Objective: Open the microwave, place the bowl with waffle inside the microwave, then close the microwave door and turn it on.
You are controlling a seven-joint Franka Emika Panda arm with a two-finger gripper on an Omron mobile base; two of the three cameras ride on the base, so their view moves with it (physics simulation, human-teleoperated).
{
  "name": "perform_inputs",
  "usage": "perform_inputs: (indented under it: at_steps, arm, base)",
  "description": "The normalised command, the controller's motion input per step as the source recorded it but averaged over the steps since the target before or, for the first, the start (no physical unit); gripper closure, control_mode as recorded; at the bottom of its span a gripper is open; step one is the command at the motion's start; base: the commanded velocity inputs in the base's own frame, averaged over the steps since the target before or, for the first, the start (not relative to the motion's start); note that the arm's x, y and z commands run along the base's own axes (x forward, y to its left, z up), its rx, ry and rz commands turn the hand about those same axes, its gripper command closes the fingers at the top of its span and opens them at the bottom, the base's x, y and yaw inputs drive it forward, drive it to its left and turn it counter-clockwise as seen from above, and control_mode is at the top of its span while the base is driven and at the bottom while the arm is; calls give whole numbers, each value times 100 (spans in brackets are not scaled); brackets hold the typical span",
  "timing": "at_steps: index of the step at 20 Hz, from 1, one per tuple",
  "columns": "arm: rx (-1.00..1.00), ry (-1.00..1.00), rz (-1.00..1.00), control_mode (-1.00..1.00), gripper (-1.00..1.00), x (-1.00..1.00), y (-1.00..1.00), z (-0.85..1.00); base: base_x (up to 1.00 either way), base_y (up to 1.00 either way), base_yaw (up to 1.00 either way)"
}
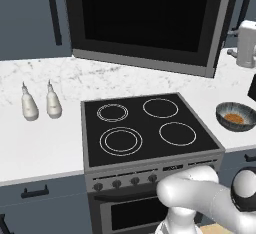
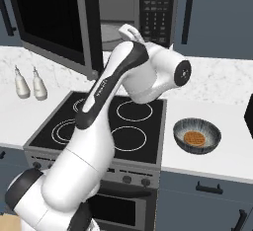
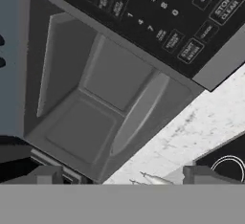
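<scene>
Microwave door (image 1: 145,18) swung open — right base view shows bowl (image 2: 197,135), waffle (image 2: 194,138).

At the top of the frame the microwave door (image 1: 145,15) with its large black window stands swung open above the white marble counter (image 1: 40,143). In the centre is a black stove (image 1: 147,128) with four burner rings, and a row of knobs (image 1: 125,182) below it. Two small white bottles (image 1: 39,104) stand at the left. At the right edge, the bowl (image 1: 236,116) holds the waffle (image 1: 234,119). My own white gripper is in the upper right corner.
</scene>
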Motion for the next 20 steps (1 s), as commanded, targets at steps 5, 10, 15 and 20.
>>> perform_inputs:
  at_steps: [5, 10, 15, 20]
  arm:
    - [20, 10, 26, -100, -100, 82, 0, -16]
    - [9, 13, 21, -100, -100, 67, 14, -1]
    - [5, 12, 19, -100, -100, 42, 7, 0]
    - [1, 1, 18, -100, -100, -15, 6, 0]
  base:
    - [0, 0, 0]
    - [0, 0, 0]
    - [0, 0, 0]
    - [0, 0, 0]
